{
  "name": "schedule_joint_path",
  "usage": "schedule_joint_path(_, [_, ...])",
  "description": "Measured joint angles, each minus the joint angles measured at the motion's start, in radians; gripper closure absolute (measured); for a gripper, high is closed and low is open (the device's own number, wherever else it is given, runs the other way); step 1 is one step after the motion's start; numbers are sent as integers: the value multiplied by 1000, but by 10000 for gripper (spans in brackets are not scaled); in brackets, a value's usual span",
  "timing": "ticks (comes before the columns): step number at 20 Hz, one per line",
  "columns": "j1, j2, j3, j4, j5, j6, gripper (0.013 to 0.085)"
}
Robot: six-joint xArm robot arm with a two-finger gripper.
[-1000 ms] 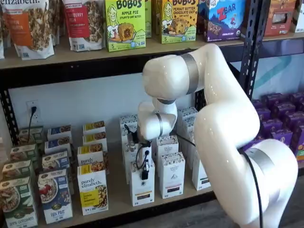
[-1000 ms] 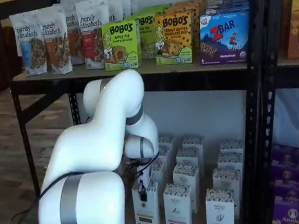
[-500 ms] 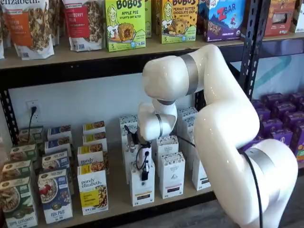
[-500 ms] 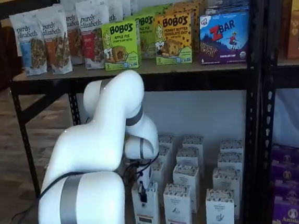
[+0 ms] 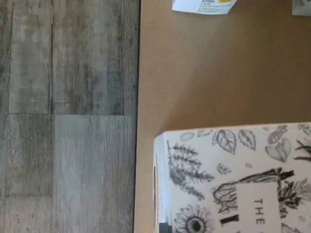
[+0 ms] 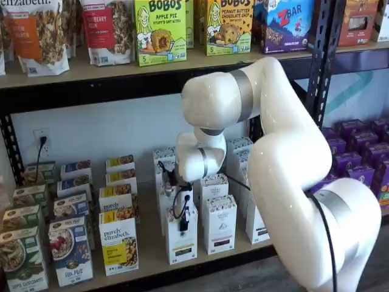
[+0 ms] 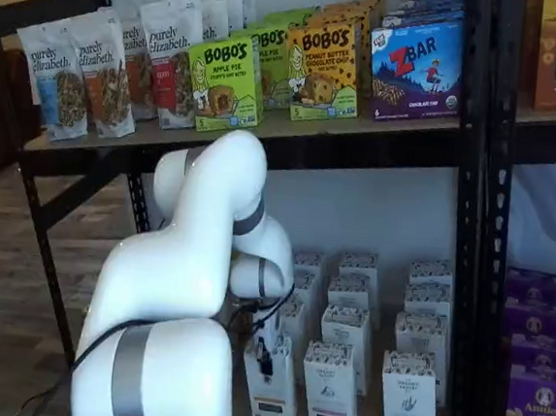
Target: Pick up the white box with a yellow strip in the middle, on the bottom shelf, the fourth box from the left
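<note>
The white box [image 6: 181, 244] stands in the front row of the bottom shelf [image 6: 149, 250], and it also shows past the arm as the white box [image 7: 269, 394]. My gripper [image 6: 183, 223] hangs at the box's top with its black fingers down over the front face, shut on the box. It shows again low under the white wrist as the gripper [image 7: 265, 359]. In the wrist view the box's top [image 5: 233, 179] is covered in dark plant drawings, close to the tan shelf board [image 5: 209, 73] edge. The strip on its front is too small to make out.
A like white carton [image 6: 219, 224] stands right beside the held one, with more rows behind. A "purely elizabeth" box [image 6: 118, 243] is on its other side. Bobo's boxes [image 6: 160, 30] stand on the upper board. Grey plank floor [image 5: 68, 116] lies beyond the shelf edge.
The fingers have closed in on the white box's top. The arm has barely shifted, and the box stands where it was.
</note>
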Motion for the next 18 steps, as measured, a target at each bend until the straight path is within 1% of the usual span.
schedule_joint_path(4, [4, -9, 19, 1, -6, 2, 490])
schedule_joint_path(9, [11, -28, 53, 33, -20, -21, 490])
schedule_joint_path(14, [20, -44, 82, 44, -25, -22, 490])
schedule_joint_path(16, [25, -52, 92, 61, -20, -33, 490])
schedule_joint_path(18, [32, -63, 107, 87, -20, -51, 490])
